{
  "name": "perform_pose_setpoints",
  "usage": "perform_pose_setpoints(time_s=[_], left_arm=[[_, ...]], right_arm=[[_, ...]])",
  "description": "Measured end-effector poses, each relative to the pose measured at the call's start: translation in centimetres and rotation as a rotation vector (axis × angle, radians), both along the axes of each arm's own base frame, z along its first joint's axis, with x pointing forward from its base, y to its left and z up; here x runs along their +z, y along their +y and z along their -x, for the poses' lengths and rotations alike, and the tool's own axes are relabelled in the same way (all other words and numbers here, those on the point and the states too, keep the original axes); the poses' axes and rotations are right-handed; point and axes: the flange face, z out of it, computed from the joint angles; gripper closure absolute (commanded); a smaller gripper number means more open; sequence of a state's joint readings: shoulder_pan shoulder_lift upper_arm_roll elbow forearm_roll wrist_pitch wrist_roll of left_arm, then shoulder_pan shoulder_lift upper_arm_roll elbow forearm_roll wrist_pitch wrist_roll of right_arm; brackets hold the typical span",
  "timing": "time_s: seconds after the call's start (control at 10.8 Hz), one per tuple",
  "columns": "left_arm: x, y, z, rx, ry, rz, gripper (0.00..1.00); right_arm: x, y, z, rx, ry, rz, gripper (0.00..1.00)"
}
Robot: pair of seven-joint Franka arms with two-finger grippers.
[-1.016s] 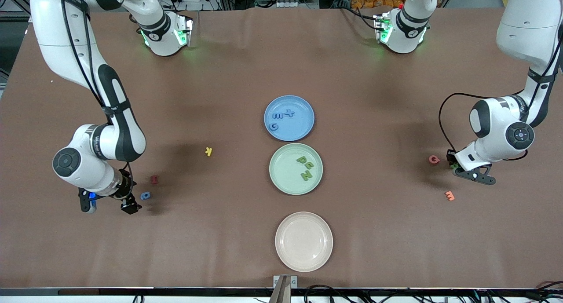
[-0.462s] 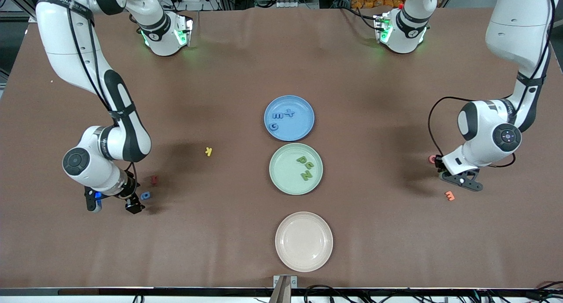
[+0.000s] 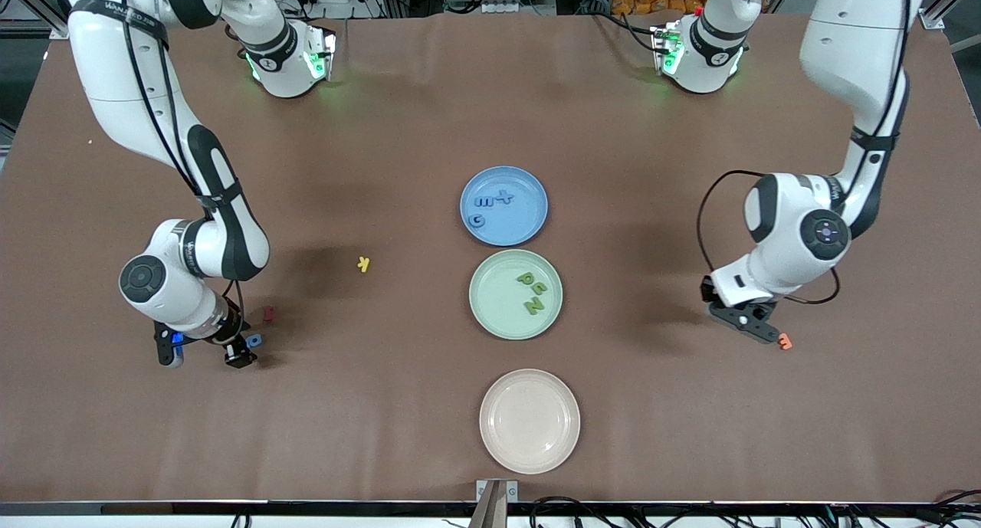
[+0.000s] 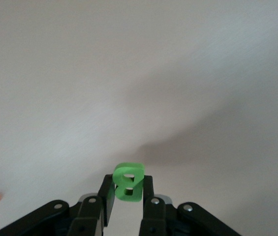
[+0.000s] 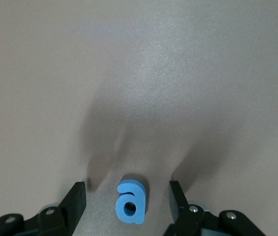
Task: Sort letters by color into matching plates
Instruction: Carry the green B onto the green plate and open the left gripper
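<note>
The blue plate (image 3: 525,223) holds three blue letters (image 3: 484,201). Beside it, nearer the front camera, the green plate (image 3: 492,307) holds three green letters (image 3: 534,306). My left gripper (image 3: 747,317) hangs over bare table toward the left arm's end, shut on a green letter B (image 4: 128,182) that stands upright between its fingers. My right gripper (image 3: 241,352) is low at the right arm's end, open. Its jaws stand on either side of a blue letter "a" (image 5: 131,201) lying flat on the table (image 3: 254,340), without touching it.
A cream plate (image 3: 529,421) lies nearest the front camera, in line with the other two. A yellow letter (image 3: 364,264) and a dark red letter (image 3: 269,313) lie near the right arm. An orange letter (image 3: 783,342) lies next to the left gripper.
The left arm has carried the green letter away from the pink letter, toward the plates. The right gripper has shifted to straddle the blue letter and its jaws have narrowed.
</note>
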State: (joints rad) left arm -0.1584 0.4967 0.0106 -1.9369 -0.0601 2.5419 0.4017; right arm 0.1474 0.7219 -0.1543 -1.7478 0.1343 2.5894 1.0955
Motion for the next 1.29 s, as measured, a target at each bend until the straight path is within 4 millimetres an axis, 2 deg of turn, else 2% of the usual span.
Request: perform_pose_setpoints(time_s=[0.28,0.55,0.74,0.83,1.2,1.29], left_arm=[[1.7,-9.4,0.7,0.072,-0.022,0.053,1.0],[3.6,-18.8,2.9,0.183,-0.035,0.107,1.0],[4.2,-22.9,4.0,0.275,-0.033,0.139,1.0],[3.9,-24.6,4.4,0.316,-0.025,0.149,1.0],[-0.5,-31.0,5.2,0.431,0.027,0.181,1.0],[-0.9,-32.4,5.5,0.453,0.033,0.19,0.77]], right_arm=[[-0.1,0.1,0.0,0.002,-0.003,0.001,0.57],[-0.2,0.2,0.1,0.006,-0.001,0.0,0.67],[-0.3,0.3,0.1,0.007,-0.001,0.0,0.72],[-0.2,0.4,0.0,0.009,-0.008,0.0,0.74],[-0.2,0.6,0.0,0.117,-0.007,0.013,0.76],[-0.2,0.6,0.0,0.14,-0.007,0.016,0.76]])
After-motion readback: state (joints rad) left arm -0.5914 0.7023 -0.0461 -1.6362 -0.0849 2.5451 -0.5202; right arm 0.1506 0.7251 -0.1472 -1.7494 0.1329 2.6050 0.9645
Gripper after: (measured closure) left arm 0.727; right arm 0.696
